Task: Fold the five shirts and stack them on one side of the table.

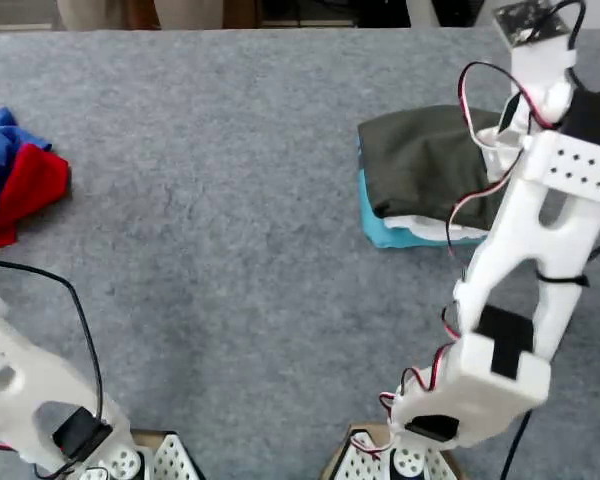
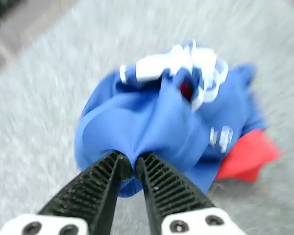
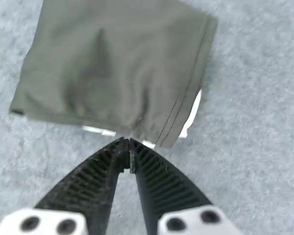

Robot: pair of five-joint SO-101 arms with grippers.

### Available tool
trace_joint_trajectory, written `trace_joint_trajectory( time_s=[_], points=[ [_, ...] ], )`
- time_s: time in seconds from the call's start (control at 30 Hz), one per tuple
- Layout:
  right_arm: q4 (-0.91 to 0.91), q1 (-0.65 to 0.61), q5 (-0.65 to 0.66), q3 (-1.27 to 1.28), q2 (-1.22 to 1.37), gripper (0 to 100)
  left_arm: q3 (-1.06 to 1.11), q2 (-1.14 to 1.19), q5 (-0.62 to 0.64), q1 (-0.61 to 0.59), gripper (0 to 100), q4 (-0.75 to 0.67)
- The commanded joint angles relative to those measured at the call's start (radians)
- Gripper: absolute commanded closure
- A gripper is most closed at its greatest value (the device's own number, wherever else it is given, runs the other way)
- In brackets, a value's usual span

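— Grey felt covers the table (image 1: 230, 250) from edge to edge. Where do we stand with the shirts?

— Three look folded. We see a stack (image 1: 400, 190) near the right edge, toward the far side: the green shirt (image 3: 112, 63) on top, a white shirt (image 1: 425, 228) under it and a teal shirt (image 1: 378, 225) at the bottom. The blue shirt (image 2: 152, 122) and the red shirt (image 1: 30, 185) lie crumpled together at the left edge.

— And our claws?

— Our left claw (image 2: 132, 164) is pressed nearly together on a fold of the blue shirt. The cloth bunches toward the tips, so we judge it pinched. Our right claw (image 3: 126, 144) is pressed together with nothing between, as far as we can tell, and its tips sit at one edge of the green shirt.

— So which one takes the next step?

— The left claw. It is right at the crumpled pair, while the right claw is well apart from them, at the stack.

— What does the move turn on?

— On how blue lies against red. The two touch, and red peeks out from beneath blue. The bare middle of the table lies to the right of them, between them and the stack. We think the blue shirt must come away toward that middle to be spread, and the red shirt may drag along.
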Motion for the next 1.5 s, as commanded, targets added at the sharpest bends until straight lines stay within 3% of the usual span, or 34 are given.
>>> trace_joint_trajectory(
  time_s=[0.0,0.17,0.37,0.47,0.73,0.83,0.93,1.03,1.1,1.2,1.33,1.47],
  points=[
    [0.014,-0.022,0.015,0.094,-0.122,99.6,0.043,-0.315,0.012,0.068,98,0.015],
    [0.012,-0.022,0.015,0.174,-0.206,99.6,0.299,-0.783,0.014,0.276,98,0.015],
    [0.012,-0.022,0.02,0.2,-0.263,99.5,0.842,-1.293,0.117,0.867,98,0.014],
    [-0.015,-0.022,0.101,0.2,-0.272,99.5,1.158,-1.466,0.172,1.066,98,0.014],
    [-0.028,-0.127,0.178,0.249,-0.266,99.4,1.614,-1.618,0.232,1.221,98,0.014],
    [-0.023,-0.213,0.17,0.294,-0.265,99.2,1.671,-1.615,0.236,1.221,90,0.014],
    [-0.023,-0.34,0.167,0.363,-0.265,94.5,1.715,-1.621,0.296,1.152,74,0.012],
    [-0.031,-0.484,0.167,0.437,-0.263,81.5,1.731,-1.615,0.374,0.988,69,0.009],
    [-0.035,-0.578,0.169,0.469,-0.263,71.8,1.731,-1.615,0.351,0.847,69,0.0],
    [-0.091,-0.691,0.169,0.51,-0.263,62.2,1.761,-1.615,0.298,0.525,69,-0.098],
    [-0.149,-0.858,0.169,0.539,-0.248,64.1,1.935,-1.603,0.299,0.072,69,-0.393],
    [-0.163,-1.041,0.169,0.535,-0.116,72.8,2.176,-1.549,0.25,-0.146,69,-0.644]
  ],
)
